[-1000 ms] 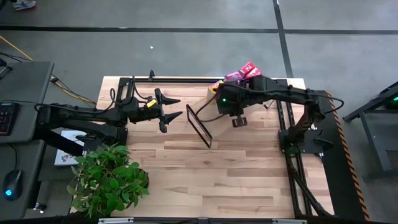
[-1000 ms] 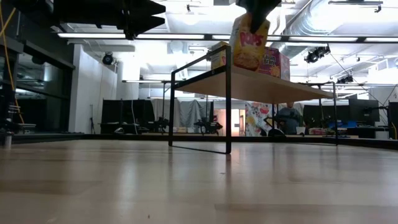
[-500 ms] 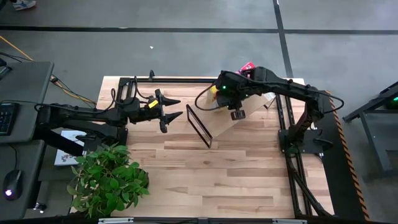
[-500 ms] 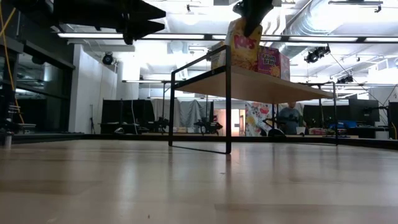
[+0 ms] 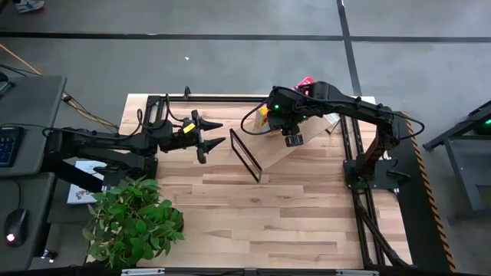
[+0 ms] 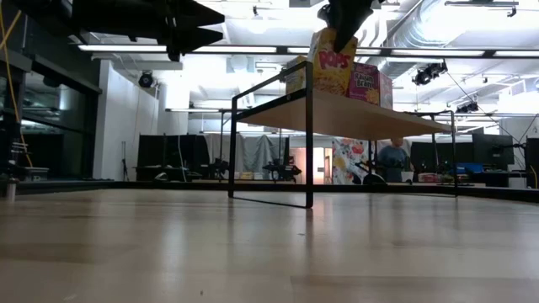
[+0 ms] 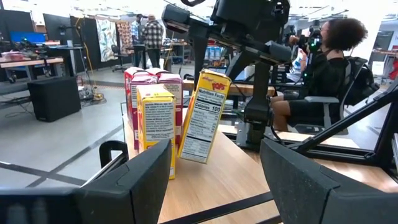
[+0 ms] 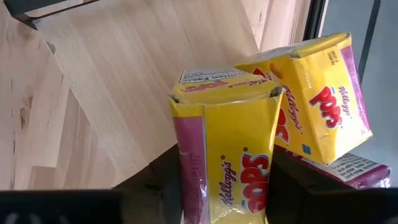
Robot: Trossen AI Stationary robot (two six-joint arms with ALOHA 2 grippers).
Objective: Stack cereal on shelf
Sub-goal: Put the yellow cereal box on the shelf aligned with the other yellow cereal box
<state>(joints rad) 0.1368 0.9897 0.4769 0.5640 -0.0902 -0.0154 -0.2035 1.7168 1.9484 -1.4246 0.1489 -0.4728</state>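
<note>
The shelf (image 5: 295, 146) stands slantwise on the table, its board (image 6: 354, 118) raised on black wire-frame ends. At its far end stand several cereal boxes: a yellow one (image 7: 155, 124), with red and pink ones (image 7: 149, 84) behind it. My right gripper (image 6: 341, 21) points steeply down above that end, opening around a second yellow cereal box (image 7: 205, 115). My left gripper (image 5: 211, 136) hovers level and open to the left of the shelf, its fingers (image 7: 143, 180) wide apart with nothing between them. My right gripper is letting go of the yellow cereal box at its upper end (image 6: 335, 38), between the two fingers (image 8: 165, 186) on opposite sides. The fingers come from above, slanting down. The box hangs tilted beside the standing boxes; whether its lower edge (image 7: 189, 158) touches the board I cannot tell.
A potted green plant (image 5: 134, 218) stands at the table's near left corner. A desk with a keyboard and a mouse (image 5: 15, 226) is left of the table. A seated person (image 7: 329, 74) shows in the room beyond. Bare tabletop (image 5: 291, 222) lies in front of the shelf.
My right gripper has carried the yellow box toward the table's far edge and a little left, along the shelf to the standing boxes, mostly in the first half second. The box has stayed tilted.
</note>
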